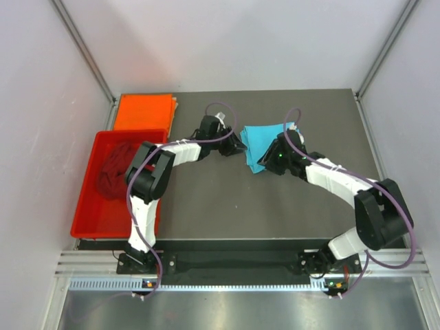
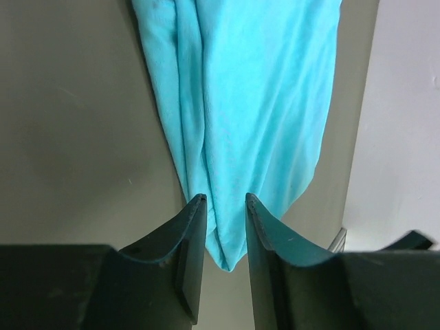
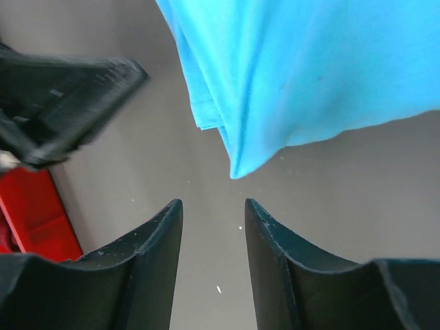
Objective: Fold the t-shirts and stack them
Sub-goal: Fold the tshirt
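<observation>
From where I stand, the turquoise-blue cloth t-shirt (image 1: pixel 265 139) lies partly folded on the dark grey flat surface (image 1: pixel 240 206), well to the right of the rigid red plastic tray (image 1: pixel 86 210), with both arms reaching in to it. The left claw (image 2: pixel 223 201) has its jaws only narrowly parted. A pointed corner of the shirt fills the gap and the creases run into it, but I judge the cloth not yet pinched there. The right claw (image 3: pixel 213 204) stands wider open and holds nothing; another corner of the shirt lies just ahead of its tips, not between them. To fold well, I think the right claw should slide forward until every layer at that corner sits between the jaws before closing. Both claws should then lift level together, keeping the edge taut so it lands square. Only the overhead view shows the rest of the job: the bright orange cloth t-shirt (image 1: pixel 144 113) folded flat just beyond the tray's far side, and the dark maroon cloth t-shirt (image 1: pixel 113 172) bunched inside the tray. Only the wrist views show the jaws; from above, they are too small to read.
</observation>
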`<action>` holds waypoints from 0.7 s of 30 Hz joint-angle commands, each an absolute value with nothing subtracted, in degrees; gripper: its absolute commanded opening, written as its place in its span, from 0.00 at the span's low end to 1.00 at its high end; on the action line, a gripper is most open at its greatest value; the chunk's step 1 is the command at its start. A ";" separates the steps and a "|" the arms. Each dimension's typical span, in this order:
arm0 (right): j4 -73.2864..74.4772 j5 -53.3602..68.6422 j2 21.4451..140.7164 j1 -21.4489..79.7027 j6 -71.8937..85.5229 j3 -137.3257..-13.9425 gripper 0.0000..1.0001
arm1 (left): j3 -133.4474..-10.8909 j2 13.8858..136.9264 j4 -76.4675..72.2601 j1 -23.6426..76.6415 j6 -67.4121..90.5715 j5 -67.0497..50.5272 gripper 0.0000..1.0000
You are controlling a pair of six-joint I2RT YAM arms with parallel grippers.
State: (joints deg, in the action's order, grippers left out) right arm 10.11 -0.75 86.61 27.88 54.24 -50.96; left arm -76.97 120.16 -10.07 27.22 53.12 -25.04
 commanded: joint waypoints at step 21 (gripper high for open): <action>17.66 3.43 82.44 9.06 35.52 -51.59 0.47 | -76.55 117.70 -5.54 32.96 50.01 -19.86 0.39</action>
